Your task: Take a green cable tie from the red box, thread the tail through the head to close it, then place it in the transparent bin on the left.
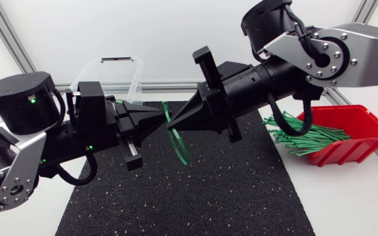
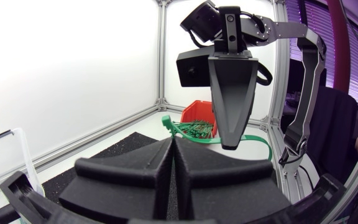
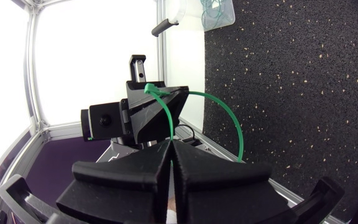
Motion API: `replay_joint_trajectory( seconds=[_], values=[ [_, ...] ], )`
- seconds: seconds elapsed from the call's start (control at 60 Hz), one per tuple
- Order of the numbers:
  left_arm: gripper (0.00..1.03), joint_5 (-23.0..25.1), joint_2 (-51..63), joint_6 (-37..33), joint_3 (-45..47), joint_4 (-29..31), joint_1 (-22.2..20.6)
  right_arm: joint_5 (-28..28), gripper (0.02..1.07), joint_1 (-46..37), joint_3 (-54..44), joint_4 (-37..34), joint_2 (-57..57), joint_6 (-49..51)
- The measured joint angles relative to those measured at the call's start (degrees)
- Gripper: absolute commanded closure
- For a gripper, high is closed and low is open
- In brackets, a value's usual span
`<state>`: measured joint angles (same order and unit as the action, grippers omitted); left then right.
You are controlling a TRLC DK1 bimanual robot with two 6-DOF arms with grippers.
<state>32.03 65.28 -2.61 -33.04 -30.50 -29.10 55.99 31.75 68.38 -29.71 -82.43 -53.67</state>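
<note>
While the left gripper (image 1: 157, 117) and the right gripper (image 1: 174, 122) meet almost tip to tip above the black mat (image 1: 209, 196), the green cable tie (image 1: 179, 145) curves in a loop between them. Each of the 2 grippers is clenched on the tie, the left one near its head. The red box (image 1: 366, 121), holding more ties (image 1: 307, 137), sits at the right. The transparent bin (image 1: 110, 72) stands at the far left.

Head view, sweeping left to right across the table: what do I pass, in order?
Transparent bin → left claw → right claw → red box. The green cable tie held by both claws overlaps their tips, so it is left out of the order.
</note>
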Motion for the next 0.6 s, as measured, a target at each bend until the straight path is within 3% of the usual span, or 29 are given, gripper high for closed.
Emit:
replay_joint_trajectory(
  seconds=[0.6],
  values=[
    [1.00, -0.9, -0.8, -0.1, 1.3, -0.7, -0.8, 4.0, 1.02, -1.6, -1.4, 1.7, 0.0, -1.9]
  ],
)
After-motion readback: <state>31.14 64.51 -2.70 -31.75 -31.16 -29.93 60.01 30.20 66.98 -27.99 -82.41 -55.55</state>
